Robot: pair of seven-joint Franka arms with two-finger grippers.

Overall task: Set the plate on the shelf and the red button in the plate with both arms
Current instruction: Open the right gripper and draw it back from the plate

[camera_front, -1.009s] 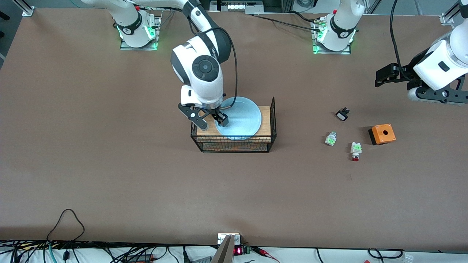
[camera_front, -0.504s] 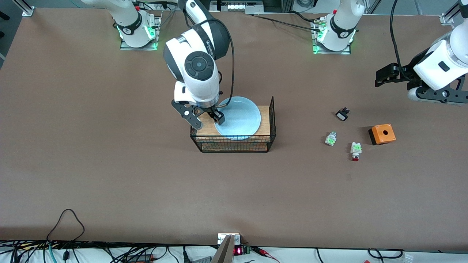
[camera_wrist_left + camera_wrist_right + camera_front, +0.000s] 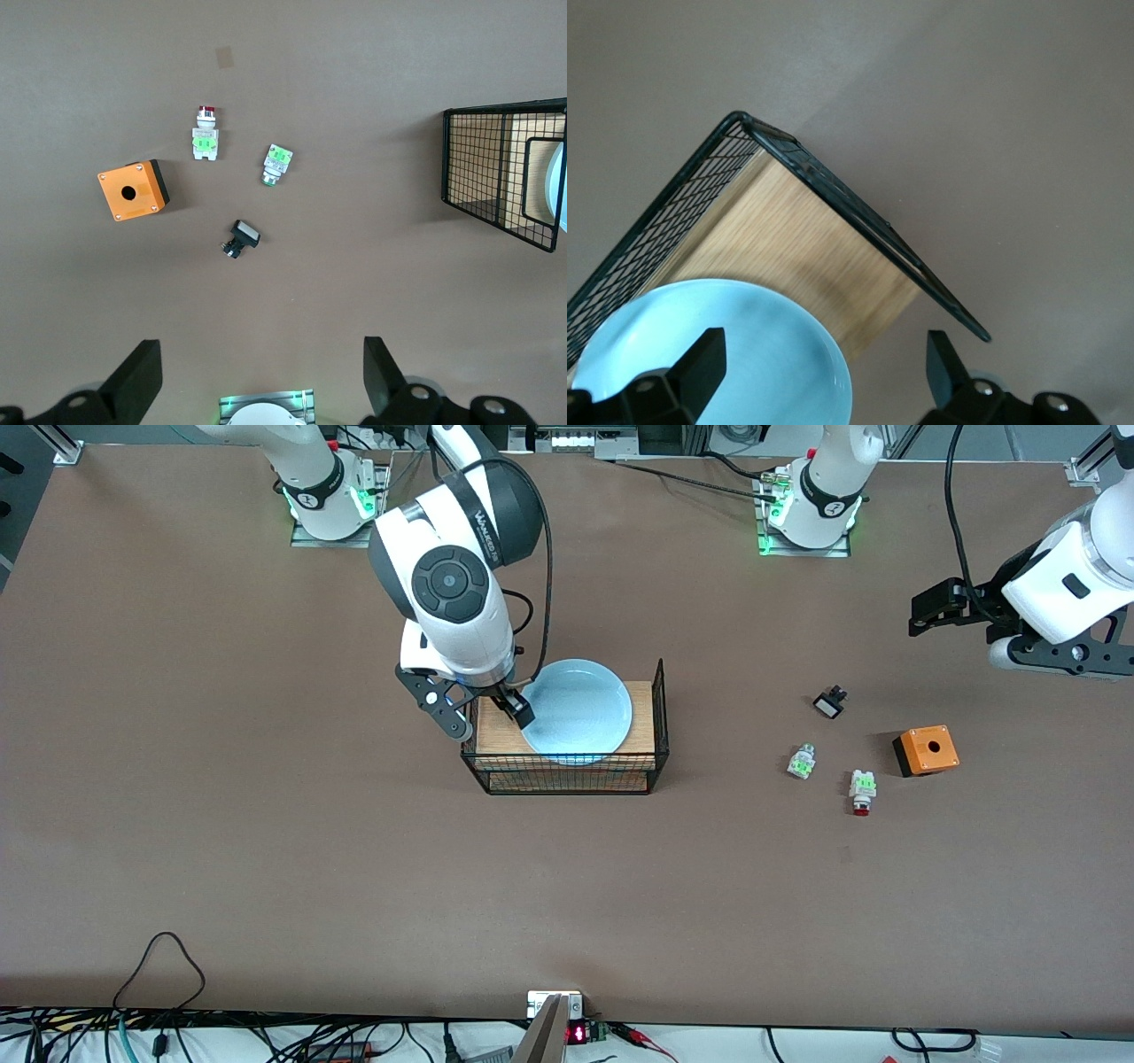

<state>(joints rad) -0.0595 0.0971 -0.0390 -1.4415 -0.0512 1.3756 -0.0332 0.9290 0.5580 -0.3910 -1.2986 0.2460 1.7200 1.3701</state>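
Observation:
The pale blue plate [image 3: 580,708] lies flat on the wooden floor of a black wire basket [image 3: 567,772]. My right gripper [image 3: 487,720] is open and empty over the basket's end toward the right arm's end of the table, beside the plate's rim. In the right wrist view the plate [image 3: 718,354] shows between the open gripper's [image 3: 824,350] fingers. The red button [image 3: 861,790] lies on the table toward the left arm's end, red cap toward the front camera. My left gripper [image 3: 1059,657] waits open high above that end; its view shows the red button [image 3: 205,133].
Near the red button lie a white-green part without a red tip [image 3: 801,762], a small black part [image 3: 829,703] and an orange box with a hole [image 3: 926,750]. The basket has a tall wire end wall [image 3: 661,691]. Cables run along the table's front edge.
My right gripper has drawn back from the plate's rim toward the right arm's end of the table, staying open. The plate stays in the basket. The left arm has not moved.

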